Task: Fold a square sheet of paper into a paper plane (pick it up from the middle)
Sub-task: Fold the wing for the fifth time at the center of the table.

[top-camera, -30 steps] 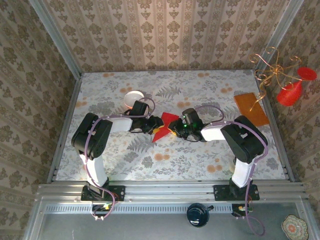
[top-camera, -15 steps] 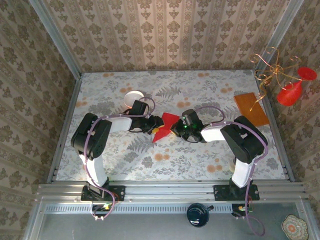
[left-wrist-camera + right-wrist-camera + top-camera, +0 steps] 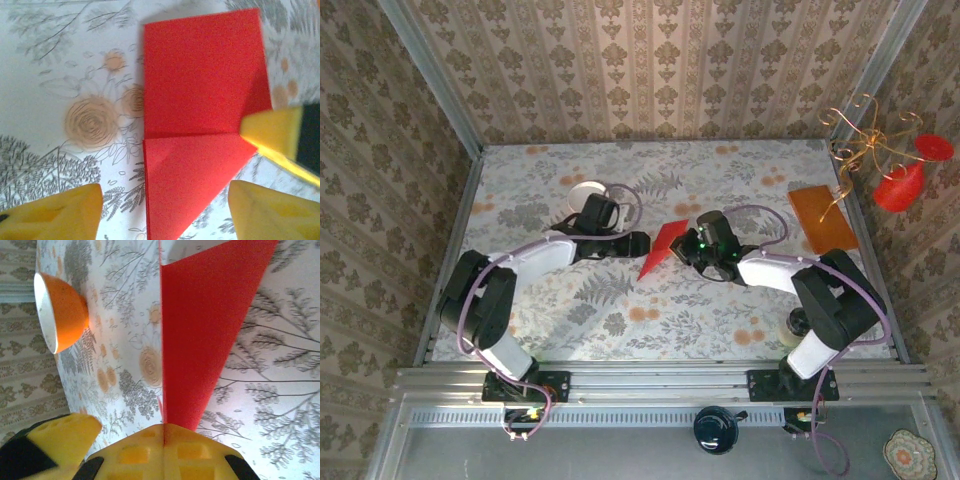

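The bright red paper plane, a sheet folded to a point with a crease, stands tilted at the table's middle. My right gripper is shut on its right edge; in the right wrist view the paper rises from between the closed fingertips. My left gripper stands open just left of the paper. In the left wrist view its yellow fingers are wide apart on either side of the folded paper and do not touch it. A right finger shows at the paper's right corner.
A small bowl, white inside and orange outside, sits behind the left gripper. An orange-brown board lies at the right, beside a gold wire stand with red ornaments. Patterned walls close in the floral table.
My left gripper has opened, let go of the paper and risen. My right gripper has shut on the paper's right edge and now holds it alone, shifted slightly back.
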